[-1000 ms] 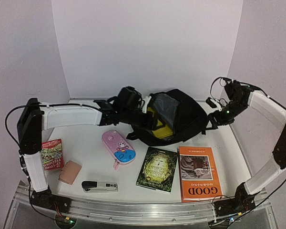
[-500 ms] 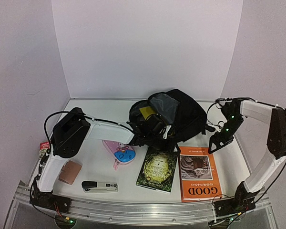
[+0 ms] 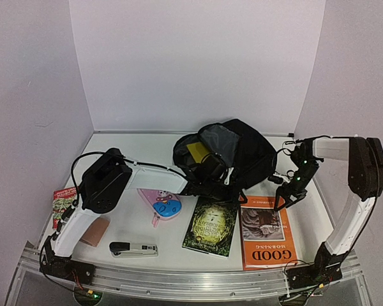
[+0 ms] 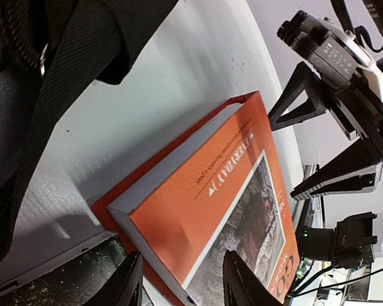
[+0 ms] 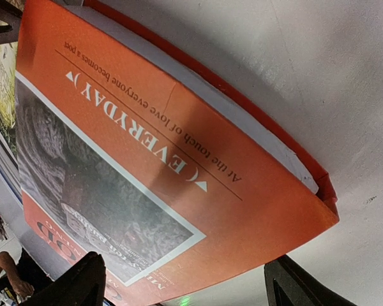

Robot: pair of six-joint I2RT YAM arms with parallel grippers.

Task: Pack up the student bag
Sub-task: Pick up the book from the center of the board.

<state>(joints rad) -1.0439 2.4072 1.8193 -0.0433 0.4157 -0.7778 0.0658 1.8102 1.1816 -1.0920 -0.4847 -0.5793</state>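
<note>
Top-down, the left pincer [image 3: 220, 178] mostly disappears against the student bag [image 3: 252, 150], all black on black. The left arm [image 3: 150, 173] covers part of the red book [image 3: 64, 199]. The yellow thing [image 3: 195, 151] inside the bag is half buried, no idea what it is. The orange book [image 5: 147, 146] has its title cropped in the right wrist view.

We see the student bag [image 3: 255, 156], a large black soft backpack, slumped at the back middle of the counter [image 3: 127, 150]. It is the biggest thing there. Its mouth gapes open toward the left front, and we can see the grey lining [image 3: 220, 141] inside. Close up, its coarse black webbing strap [image 4: 51, 127] trails down onto the white surface.
</note>
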